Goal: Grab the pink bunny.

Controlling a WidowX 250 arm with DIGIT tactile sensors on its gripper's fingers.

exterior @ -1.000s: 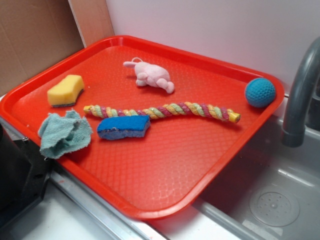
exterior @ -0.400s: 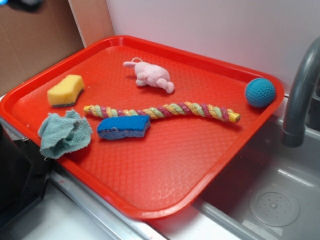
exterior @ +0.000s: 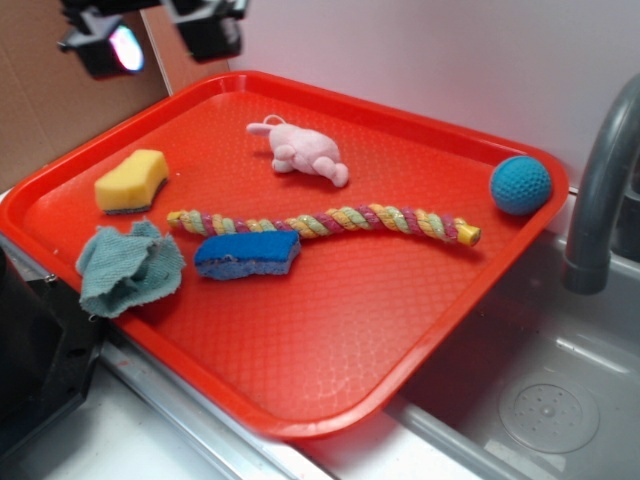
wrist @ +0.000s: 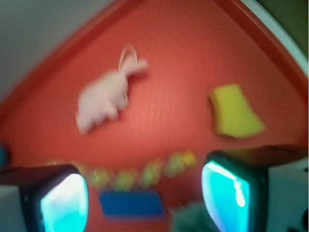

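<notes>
- The red tray (exterior: 330, 330) fills the scene beside the sink (exterior: 540, 400) and its grey faucet (exterior: 600, 200), and it carries every loose item you see here.
- The braided rope (exterior: 325, 222) stretches across the tray's middle, with the blue sponge (exterior: 247, 255) just in front of it, touching or nearly so, and the crumpled teal cloth (exterior: 130, 268) at the left edge.
- Your gripper (exterior: 160, 35) hangs high over the tray's far-left corner with its jaws spread wide and nothing between them; the wrist view shows both fingers apart with the rope and blue sponge showing between, on the tray below.
- Compared with the frame a second ago, when no arm showed at all, the gripper has now come into the top-left of the exterior view; nothing on the tray has shifted.
- The yellow sponge (exterior: 132, 181) sits near the left rim, and the blue ball (exterior: 520, 185) rests at the far right corner, well apart from the target.
- The pink bunny (exterior: 305, 152) lies on its side toward the tray's back, untouched, beyond the rope and apart from it.
- By the look of it, you are in the approach step: the next move calls for carrying the open gripper rightward over the bunny, centring on its rounded body rather than the thin ears, then descending.
</notes>
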